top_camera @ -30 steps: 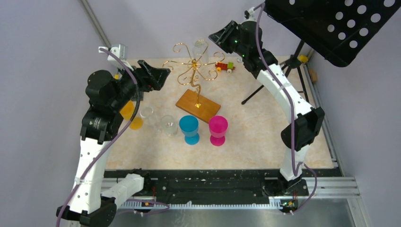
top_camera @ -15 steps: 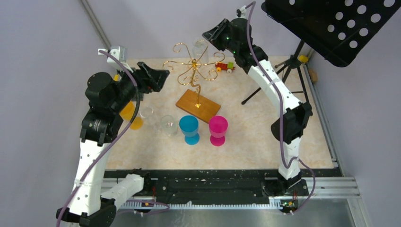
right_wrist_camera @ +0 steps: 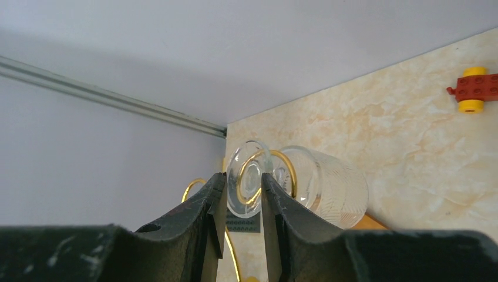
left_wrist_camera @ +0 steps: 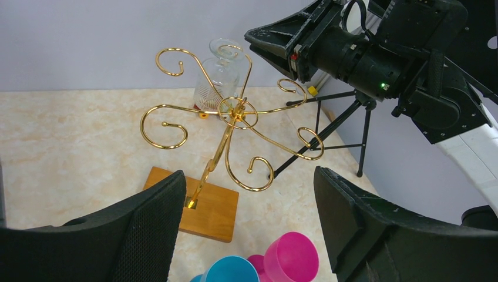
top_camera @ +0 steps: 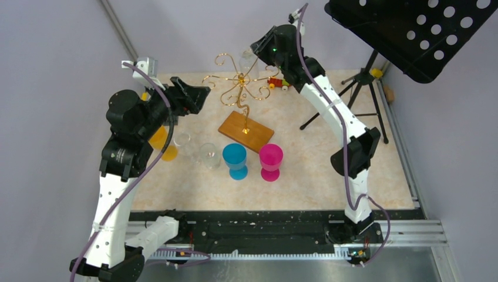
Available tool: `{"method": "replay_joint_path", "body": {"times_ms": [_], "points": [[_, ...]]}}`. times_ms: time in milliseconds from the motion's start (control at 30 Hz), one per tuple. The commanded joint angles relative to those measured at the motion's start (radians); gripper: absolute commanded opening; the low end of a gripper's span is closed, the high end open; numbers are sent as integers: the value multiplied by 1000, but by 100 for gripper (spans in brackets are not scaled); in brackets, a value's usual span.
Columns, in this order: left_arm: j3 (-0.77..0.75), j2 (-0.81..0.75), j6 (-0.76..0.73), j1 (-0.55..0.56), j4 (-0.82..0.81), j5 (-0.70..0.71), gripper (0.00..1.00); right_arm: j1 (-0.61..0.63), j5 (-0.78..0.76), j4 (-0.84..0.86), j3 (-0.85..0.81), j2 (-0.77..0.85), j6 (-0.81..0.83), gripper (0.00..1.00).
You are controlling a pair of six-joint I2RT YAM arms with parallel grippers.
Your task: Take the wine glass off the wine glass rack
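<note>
The clear wine glass [top_camera: 249, 60] [left_wrist_camera: 218, 79] [right_wrist_camera: 329, 188] hangs foot-up in a curled arm of the gold wine glass rack [top_camera: 241, 82] [left_wrist_camera: 238, 111], which stands on a wooden base [top_camera: 246, 130]. My right gripper [top_camera: 254, 44] [left_wrist_camera: 249, 42] [right_wrist_camera: 244, 176] is at the top of the glass. Its jaws are narrowed but still apart, and the round foot shows in the gap. I cannot tell whether a fingertip touches the foot. My left gripper [top_camera: 205, 94] [left_wrist_camera: 248, 173] hangs wide open and empty, left of the rack.
In front of the rack's base stand a blue cup [top_camera: 235, 155], a pink cup [top_camera: 271, 157] and a clear glass [top_camera: 209, 154]. An orange cup [top_camera: 163, 145] sits under my left arm. A toy train [top_camera: 279, 83] lies back right. A black music stand [top_camera: 411, 29] overhangs the right side.
My right arm swung left and brought its gripper up to the top of the glass, its jaws narrowing on the way. The glass, rack and left arm have not moved.
</note>
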State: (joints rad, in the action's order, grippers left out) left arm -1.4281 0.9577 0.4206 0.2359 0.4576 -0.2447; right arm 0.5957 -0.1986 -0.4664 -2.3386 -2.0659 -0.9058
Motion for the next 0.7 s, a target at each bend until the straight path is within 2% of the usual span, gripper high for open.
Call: {"method": "replay_joint_path", "body": {"times_ms": [0,367,667], "points": [[11,-8,-6,-4,-30,9,83,12,-87,0,-51,-15,38,30],[9,-2,-6,-4,-27,10,83,14,-37,0,-94,-75,15,28],[11,-2,-8,-4,-24,16,83,18,26,105,-14,-48,-18,22]]}}
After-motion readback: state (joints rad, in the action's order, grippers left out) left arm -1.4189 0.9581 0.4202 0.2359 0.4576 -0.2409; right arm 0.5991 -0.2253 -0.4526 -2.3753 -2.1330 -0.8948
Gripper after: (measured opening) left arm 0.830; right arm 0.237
